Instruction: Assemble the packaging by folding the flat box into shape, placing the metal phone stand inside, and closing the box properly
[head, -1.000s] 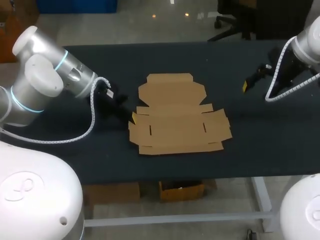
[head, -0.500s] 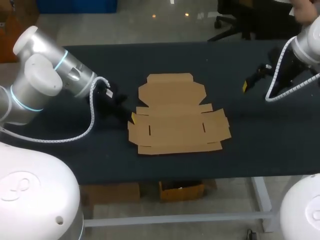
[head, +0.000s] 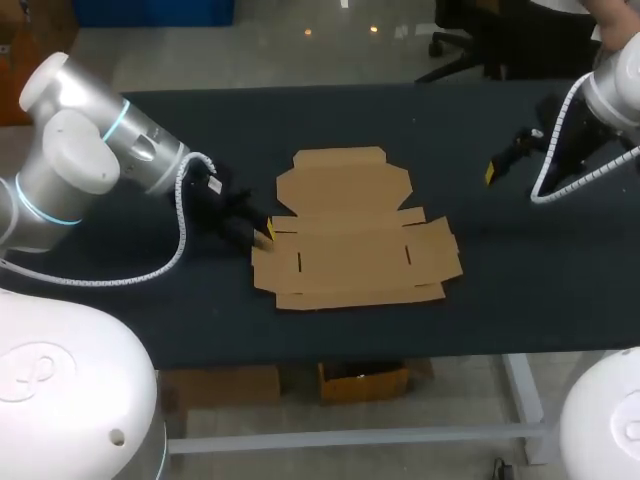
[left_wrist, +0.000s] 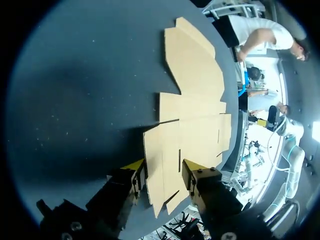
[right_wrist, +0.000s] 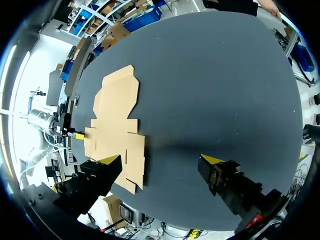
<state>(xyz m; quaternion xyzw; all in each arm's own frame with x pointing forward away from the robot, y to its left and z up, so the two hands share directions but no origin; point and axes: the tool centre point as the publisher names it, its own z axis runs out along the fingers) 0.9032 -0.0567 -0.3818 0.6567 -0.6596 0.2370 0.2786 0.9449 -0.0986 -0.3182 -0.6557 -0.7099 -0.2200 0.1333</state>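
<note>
The flat brown cardboard box (head: 350, 232) lies unfolded in the middle of the dark table, flaps spread out. My left gripper (head: 264, 232) is low at the box's left side flap. In the left wrist view the left gripper (left_wrist: 164, 170) stands open, its yellow fingertips (left_wrist: 135, 166) on either side of that flap's (left_wrist: 162, 165) edge. My right gripper (head: 505, 155) hovers at the back right, well away from the box. The right gripper (right_wrist: 161, 160) is wide open over bare table, with the box (right_wrist: 117, 120) off to its left. No phone stand shows in any view.
The table (head: 150, 290) is a dark mat with bare room left and right of the box. Its front edge runs just below the box's front flap. My left arm's white cable loops over the mat beside the left gripper.
My left gripper's fingers have parted from shut to open at the box's left flap. The box edge there shifted slightly left. The right arm has not moved.
</note>
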